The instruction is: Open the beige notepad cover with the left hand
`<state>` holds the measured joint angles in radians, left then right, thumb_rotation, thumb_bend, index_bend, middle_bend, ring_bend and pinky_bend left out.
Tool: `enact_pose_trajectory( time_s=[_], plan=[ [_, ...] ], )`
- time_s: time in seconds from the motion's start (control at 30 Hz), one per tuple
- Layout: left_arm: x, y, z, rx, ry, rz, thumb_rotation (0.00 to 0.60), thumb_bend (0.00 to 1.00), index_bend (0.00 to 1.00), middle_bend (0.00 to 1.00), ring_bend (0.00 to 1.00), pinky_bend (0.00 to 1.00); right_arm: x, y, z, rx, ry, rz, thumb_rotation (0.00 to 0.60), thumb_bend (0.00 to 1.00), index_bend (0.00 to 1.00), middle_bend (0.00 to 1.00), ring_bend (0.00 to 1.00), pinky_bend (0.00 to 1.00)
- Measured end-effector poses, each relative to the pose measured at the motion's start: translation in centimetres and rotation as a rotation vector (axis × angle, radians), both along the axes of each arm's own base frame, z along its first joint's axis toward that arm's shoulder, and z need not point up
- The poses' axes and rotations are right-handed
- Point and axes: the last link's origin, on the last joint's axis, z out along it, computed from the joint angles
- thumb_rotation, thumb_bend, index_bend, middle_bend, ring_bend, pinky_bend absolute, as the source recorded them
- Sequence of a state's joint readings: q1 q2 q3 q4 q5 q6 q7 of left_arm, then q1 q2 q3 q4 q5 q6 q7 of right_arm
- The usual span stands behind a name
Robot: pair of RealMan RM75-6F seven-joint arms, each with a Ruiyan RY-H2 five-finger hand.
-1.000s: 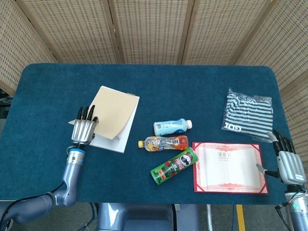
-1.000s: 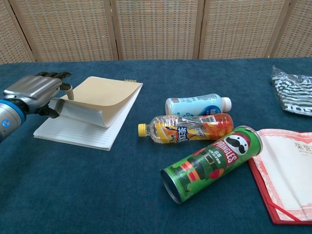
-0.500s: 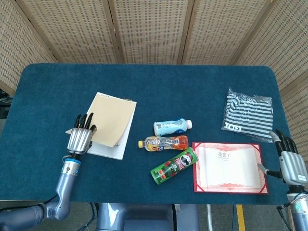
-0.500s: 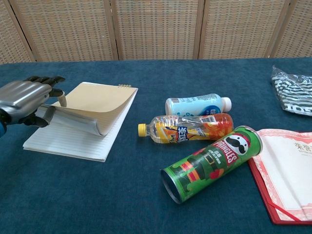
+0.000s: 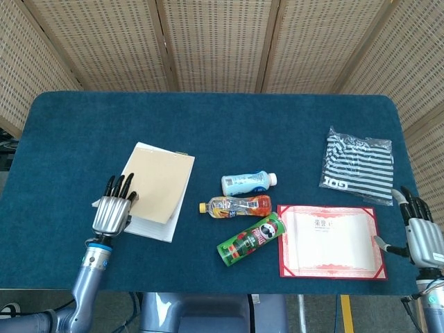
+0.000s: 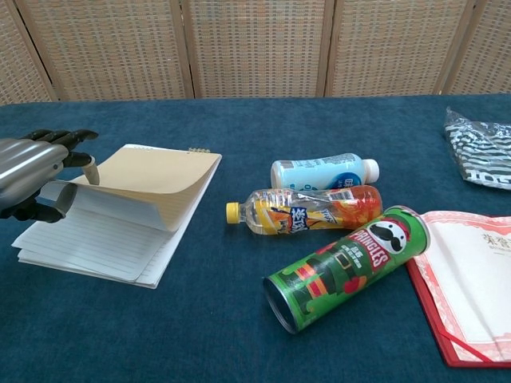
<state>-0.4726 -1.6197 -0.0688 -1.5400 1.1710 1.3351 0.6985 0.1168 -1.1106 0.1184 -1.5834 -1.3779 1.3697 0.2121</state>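
Observation:
The beige notepad (image 5: 158, 182) lies left of centre on the blue table (image 5: 208, 118). Its beige cover (image 6: 144, 187) is raised and bowed at the left edge, and lined white pages (image 6: 96, 243) show beneath it. My left hand (image 5: 112, 210) is at the pad's left side, and in the chest view the left hand (image 6: 28, 171) pinches the cover's lifted edge between thumb and fingers. My right hand (image 5: 424, 236) hovers at the table's near right corner with its fingers spread, holding nothing.
A white bottle (image 5: 248, 182), an orange drink bottle (image 5: 234, 206) and a green Pringles can (image 5: 251, 238) lie just right of the pad. A red certificate folder (image 5: 331, 241) and a striped bag (image 5: 358, 165) sit further right. Wicker screens stand behind.
My left hand has drawn back toward the near left edge with the cover's edge in it, and the whole notepad has slid that way too. The right hand barely moved.

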Motion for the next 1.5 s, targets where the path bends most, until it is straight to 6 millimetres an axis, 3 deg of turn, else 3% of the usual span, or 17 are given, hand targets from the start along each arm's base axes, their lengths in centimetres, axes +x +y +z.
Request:
enact_pose_trajectory(
  time_s=[0.83, 1.5],
  plan=[
    [0.0, -5.4, 0.7, -0.063, -0.031, -0.019, 0.6, 0.69, 0.78, 0.0, 0.0, 0.0, 0.4, 0.5, 0.7, -0.014, -0.003, 0.012, 0.6, 0.21, 0.03, 0.0, 0.0, 0.0],
    [-0.6, -7.6, 2.3, -0.07, -0.008, -0.02, 0.6, 0.69, 0.78, 0.0, 0.0, 0.0, 0.4, 0.6, 1.1, -0.017, -0.008, 0.008, 0.6, 0.21, 0.03, 0.0, 0.0, 0.0]
  ],
)
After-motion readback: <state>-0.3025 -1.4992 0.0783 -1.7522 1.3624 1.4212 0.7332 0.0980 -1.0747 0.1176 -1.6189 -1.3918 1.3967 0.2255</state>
